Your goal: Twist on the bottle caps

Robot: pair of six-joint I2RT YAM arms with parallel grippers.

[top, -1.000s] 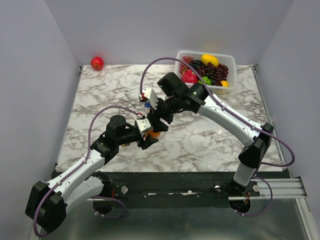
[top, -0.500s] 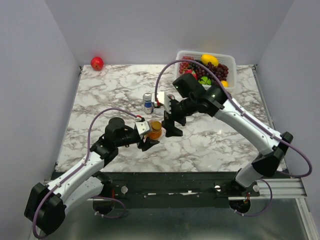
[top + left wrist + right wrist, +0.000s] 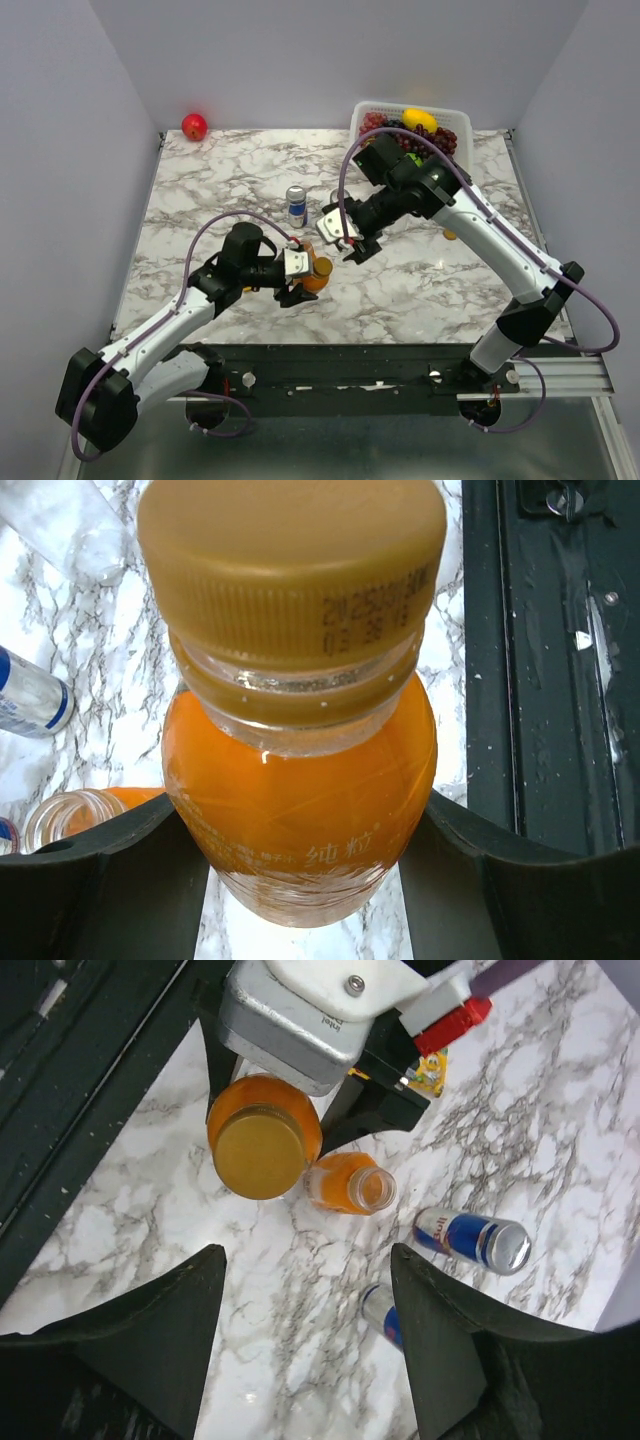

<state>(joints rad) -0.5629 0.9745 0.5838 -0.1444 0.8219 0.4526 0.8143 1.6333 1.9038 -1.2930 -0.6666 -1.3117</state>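
My left gripper (image 3: pixel 308 277) (image 3: pixel 305 820) is shut on a stubby bottle of orange liquid (image 3: pixel 317 270) (image 3: pixel 300 790) and holds it upright just above the marble. An orange-gold cap (image 3: pixel 290 565) (image 3: pixel 258 1152) sits on its neck. A second orange bottle (image 3: pixel 350 1182) (image 3: pixel 75 818) has an open mouth and no cap, and stands right beside the held one. My right gripper (image 3: pixel 352 245) (image 3: pixel 308 1255) is open and empty, above and to the right of both bottles. A clear glass object (image 3: pixel 65 525) shows at the top left of the left wrist view. The silver lid is out of view.
Two blue-and-silver drink cans (image 3: pixel 470 1238) (image 3: pixel 385 1315) stand past the bottles; one shows in the top view (image 3: pixel 296 205). A white basket (image 3: pixel 458 118) of fruit is at the back right. A red apple (image 3: pixel 194 126) is at the back left corner.
My right gripper has moved away from the held bottle's top and drawn back to the right, open. My left gripper has shifted slightly toward the front with the bottle.
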